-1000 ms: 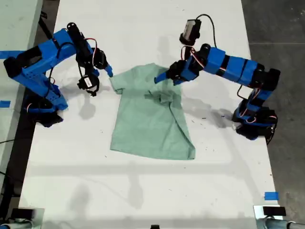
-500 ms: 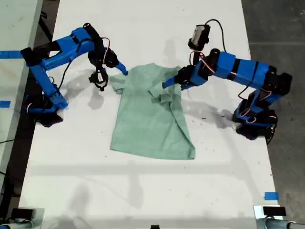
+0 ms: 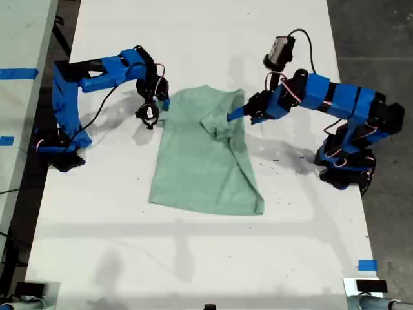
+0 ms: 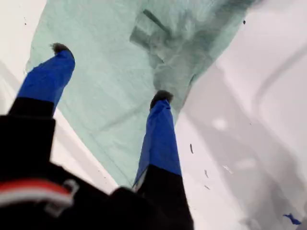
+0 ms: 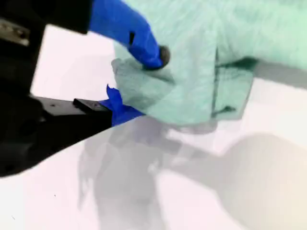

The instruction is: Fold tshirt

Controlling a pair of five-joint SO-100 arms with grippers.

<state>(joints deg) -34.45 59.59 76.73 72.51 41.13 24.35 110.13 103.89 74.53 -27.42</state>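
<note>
My first gripper (image 4: 108,72) has its fingers (image 4: 160,132) spread wide apart above the tshirt (image 3: 203,155), holding nothing; one tip hovers by the folded-in sleeve, the other over flat cloth. In the exterior view it (image 3: 233,116) sits at the shirt's upper edge on that view's right. My second gripper (image 5: 139,79) has its fingers (image 5: 139,43) pinched on the other sleeve edge, a bunched bit of cloth lifted between them; the exterior view shows it (image 3: 161,103) at the shirt's upper corner on that view's left. The tshirt is pale mint green, lying mostly flat in the middle of the white bench (image 3: 193,258), one sleeve folded inward and rumpled near the collar, hem towards the camera.
</note>
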